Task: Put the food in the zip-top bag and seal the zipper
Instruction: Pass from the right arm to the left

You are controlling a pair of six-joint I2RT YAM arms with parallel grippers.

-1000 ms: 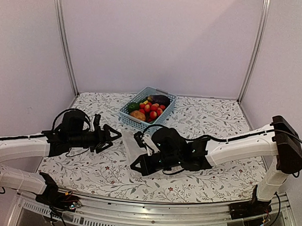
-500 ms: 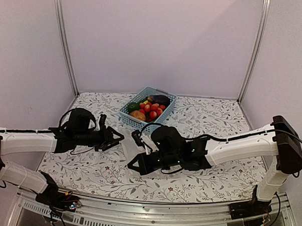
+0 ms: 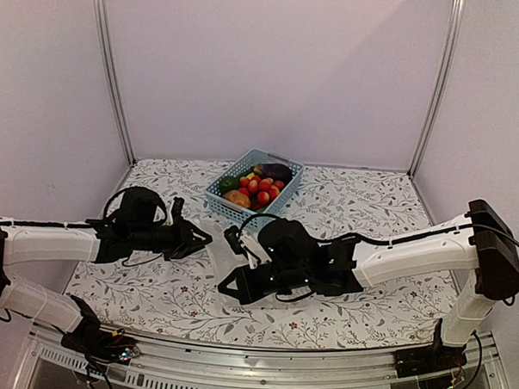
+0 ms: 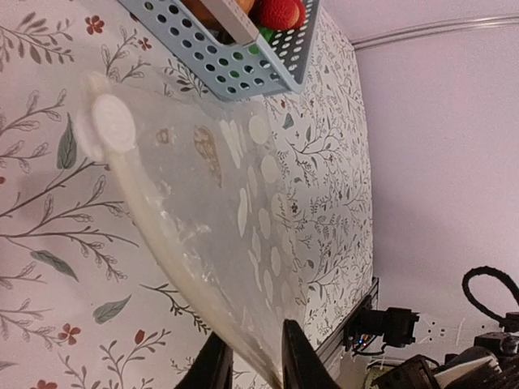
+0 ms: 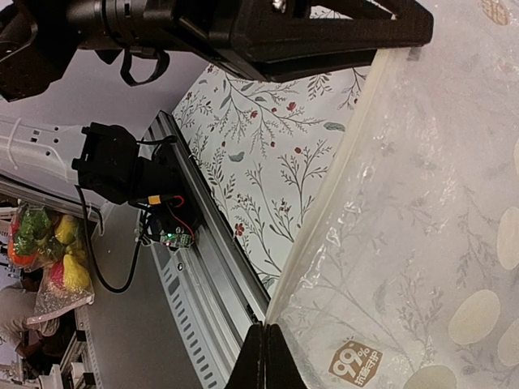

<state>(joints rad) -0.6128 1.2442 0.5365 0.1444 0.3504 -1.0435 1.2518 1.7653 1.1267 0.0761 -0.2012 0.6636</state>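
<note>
Zip-top bag (image 4: pixel 243 235) pinched at one edge by the right gripper, the left closing on the opposite edge.

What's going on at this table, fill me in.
Both arms are working on the clear polka-dot plastic bag held up above the floral tablecloth. The right gripper is shut on the bag's edge. The left gripper has its fingers on either side of another edge, narrowly apart. The fruit and vegetables sit in the light-blue slotted basket; none is bagged yet.
</note>
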